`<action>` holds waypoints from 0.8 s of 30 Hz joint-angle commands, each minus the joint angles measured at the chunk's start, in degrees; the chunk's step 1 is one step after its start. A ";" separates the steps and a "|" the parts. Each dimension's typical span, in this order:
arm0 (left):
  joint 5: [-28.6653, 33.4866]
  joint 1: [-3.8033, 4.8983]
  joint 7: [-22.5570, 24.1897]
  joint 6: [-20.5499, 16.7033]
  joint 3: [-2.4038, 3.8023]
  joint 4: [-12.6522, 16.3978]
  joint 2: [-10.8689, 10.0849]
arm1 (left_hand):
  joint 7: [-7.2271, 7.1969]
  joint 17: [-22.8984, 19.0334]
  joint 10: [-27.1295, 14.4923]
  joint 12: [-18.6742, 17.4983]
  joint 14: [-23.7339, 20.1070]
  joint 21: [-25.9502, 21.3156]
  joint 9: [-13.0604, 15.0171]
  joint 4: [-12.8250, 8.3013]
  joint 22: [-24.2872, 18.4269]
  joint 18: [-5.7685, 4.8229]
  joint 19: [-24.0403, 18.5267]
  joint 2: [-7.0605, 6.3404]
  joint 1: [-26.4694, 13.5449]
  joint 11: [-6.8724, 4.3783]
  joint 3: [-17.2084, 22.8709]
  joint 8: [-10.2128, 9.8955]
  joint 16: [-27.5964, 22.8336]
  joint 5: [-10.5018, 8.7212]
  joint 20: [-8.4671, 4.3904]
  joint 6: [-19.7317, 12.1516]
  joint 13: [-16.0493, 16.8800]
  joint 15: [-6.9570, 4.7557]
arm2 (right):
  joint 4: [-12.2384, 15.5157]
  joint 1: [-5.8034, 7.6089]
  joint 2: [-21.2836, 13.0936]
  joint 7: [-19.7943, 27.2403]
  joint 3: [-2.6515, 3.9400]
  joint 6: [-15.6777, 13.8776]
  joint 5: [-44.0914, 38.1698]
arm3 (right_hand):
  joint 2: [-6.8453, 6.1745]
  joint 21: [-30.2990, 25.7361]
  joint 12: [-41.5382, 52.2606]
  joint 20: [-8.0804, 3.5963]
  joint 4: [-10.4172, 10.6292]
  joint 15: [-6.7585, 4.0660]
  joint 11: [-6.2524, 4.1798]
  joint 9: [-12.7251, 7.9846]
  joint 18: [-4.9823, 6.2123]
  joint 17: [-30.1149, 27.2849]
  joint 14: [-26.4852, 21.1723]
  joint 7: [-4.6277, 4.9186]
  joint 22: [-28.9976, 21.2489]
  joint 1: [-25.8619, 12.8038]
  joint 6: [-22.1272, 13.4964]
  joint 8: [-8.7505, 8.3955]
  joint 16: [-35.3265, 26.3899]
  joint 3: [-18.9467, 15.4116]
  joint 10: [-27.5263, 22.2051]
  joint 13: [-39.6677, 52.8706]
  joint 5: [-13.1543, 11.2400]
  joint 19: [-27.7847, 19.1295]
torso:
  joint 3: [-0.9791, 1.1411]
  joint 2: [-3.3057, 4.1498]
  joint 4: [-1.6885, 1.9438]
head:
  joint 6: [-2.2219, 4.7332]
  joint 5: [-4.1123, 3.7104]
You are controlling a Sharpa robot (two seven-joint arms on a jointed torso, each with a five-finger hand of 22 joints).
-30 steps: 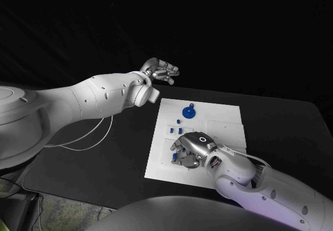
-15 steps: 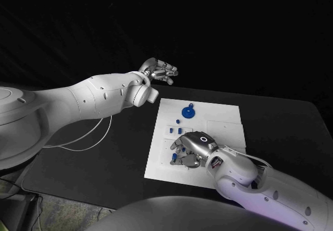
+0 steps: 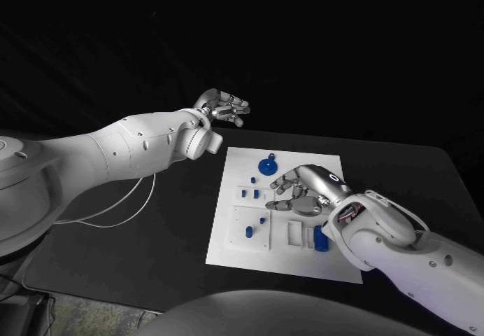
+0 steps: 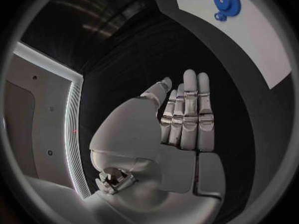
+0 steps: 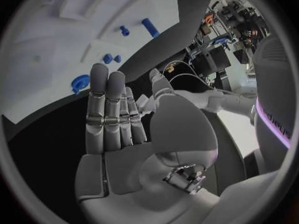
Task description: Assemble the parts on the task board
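Note:
The white task board (image 3: 292, 255) lies in the middle of the black table. A blue gear (image 3: 268, 166) sits at its far end, also seen as the gear (image 4: 224, 2) and the gear (image 5: 79, 82). Small blue pegs (image 3: 253, 192) stand mid-board, and two more blue parts (image 3: 249, 230) sit on the near left square. An oblong blue piece (image 3: 321, 238) stands near my right forearm. My right hand (image 3: 303, 190) hovers over the board's middle and holds nothing; its fingers (image 5: 109, 109) are straight. My left hand (image 3: 224, 106) is raised beyond the table's far edge, with flat, empty fingers (image 4: 187, 114).
My left arm (image 3: 141, 143) spans the table's left side above a white cable (image 3: 121, 203). Bare black table (image 3: 413, 175) lies to the right of the board. The board's far right part (image 3: 328, 164) carries nothing.
My right hand has lifted off the board's near left square and moved toward the middle, uncovering the small blue parts there. The left hand stays raised; the view shifted slightly.

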 commanded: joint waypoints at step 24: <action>0.70 -1.72 0.76 0.71 0.04 0.06 -1.32 | 0.00 0.03 -0.39 0.34 0.00 -0.09 0.08 0.35 -0.11 0.17 0.39 -0.20 -0.01 0.06 0.06 -0.01 -0.13 -0.17 0.17 -0.25 -0.07 0.38 | -1.96 1.10 -12.02 -8.78 1.79 16.80 19.45 | 5.50 5.78 46.18 -4.19 -2.12 -4.22 -5.71 68.38 -3.12 18.88 3.36 -5.79 9.49 -5.10 0.07 4.27 17.29 0.65 -10.08 31.86 7.35 2.83 | 0.16 -1.91 -1.60 | 0.29 -5.25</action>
